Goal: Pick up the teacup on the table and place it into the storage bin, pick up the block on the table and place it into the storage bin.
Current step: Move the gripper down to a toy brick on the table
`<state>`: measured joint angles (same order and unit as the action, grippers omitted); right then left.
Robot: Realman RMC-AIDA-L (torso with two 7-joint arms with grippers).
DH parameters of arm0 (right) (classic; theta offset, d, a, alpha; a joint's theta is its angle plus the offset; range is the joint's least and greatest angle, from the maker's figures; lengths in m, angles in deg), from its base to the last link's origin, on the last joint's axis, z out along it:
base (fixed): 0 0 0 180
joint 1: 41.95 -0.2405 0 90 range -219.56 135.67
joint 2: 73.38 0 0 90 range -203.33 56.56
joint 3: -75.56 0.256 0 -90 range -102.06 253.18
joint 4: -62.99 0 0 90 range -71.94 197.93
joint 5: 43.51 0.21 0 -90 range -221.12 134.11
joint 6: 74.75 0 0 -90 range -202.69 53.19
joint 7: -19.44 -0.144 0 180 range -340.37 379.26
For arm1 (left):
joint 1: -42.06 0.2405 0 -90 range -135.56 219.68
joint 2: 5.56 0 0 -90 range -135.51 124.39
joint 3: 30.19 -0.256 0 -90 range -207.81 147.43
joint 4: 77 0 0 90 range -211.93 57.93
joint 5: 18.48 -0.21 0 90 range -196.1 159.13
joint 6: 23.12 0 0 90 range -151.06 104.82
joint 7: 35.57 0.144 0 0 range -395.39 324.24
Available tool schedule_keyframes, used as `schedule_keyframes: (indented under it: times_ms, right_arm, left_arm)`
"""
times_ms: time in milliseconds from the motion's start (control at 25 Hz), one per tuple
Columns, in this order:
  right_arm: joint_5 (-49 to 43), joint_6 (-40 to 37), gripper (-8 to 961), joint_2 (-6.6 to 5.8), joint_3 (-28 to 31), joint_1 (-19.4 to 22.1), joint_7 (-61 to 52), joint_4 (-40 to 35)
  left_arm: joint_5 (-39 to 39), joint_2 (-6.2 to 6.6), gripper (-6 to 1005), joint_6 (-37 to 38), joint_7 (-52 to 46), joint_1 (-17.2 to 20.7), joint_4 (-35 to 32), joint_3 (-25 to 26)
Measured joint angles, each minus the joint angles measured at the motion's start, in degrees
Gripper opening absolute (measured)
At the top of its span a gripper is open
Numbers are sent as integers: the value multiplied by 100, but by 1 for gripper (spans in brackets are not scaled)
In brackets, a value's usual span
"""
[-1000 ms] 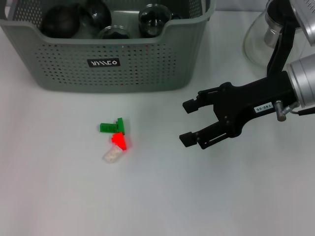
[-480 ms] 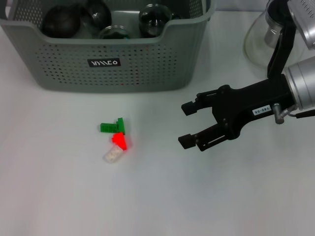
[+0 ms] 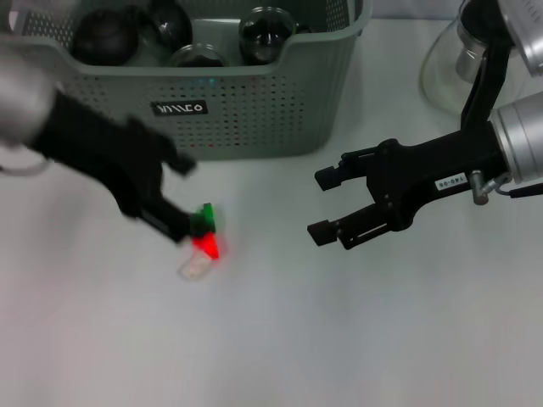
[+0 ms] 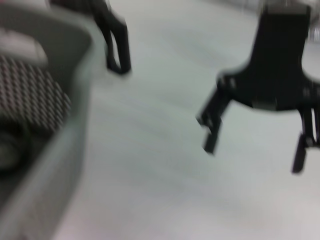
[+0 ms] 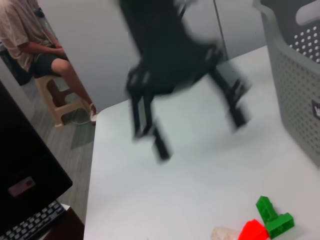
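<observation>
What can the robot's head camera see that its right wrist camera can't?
Only the head view shows the right gripper, open above the table, the dark round things inside the storage bin, and the glass teapot.

Only the right wrist view shows a seated person on a stool and a keyboard beside the table.

Both show the left gripper, the green block, the red block, the clear block and the bin.
</observation>
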<state>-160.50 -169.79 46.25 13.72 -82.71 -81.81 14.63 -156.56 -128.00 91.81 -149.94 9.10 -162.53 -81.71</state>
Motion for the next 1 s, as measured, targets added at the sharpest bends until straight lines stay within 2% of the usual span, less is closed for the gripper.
schedule_keyframes:
  times_ms: [80,160,320,640,1000]
  right_arm:
    - [-8,19,944,-1,55,5,5,39]
    - [-12,38,944,-5,97,0,32,110]
    - [-16,46,944,-11,115,4,52,143]
    - [-34,127,944,-26,113,-6,144,143]
    - [-36,163,944,-47,68,-13,217,143]
  left_arm:
    - [-205,-136,945,-45,-313,121,-99,-335]
    - [-311,-200,944,-223,-624,229,-76,-662]
    - [-404,-185,941,-654,-1286,472,11,-1391]
    - [-910,-203,935,-1279,-2024,708,102,-2415]
    - [-1642,-218,929,-2107,-2543,672,472,-3160]
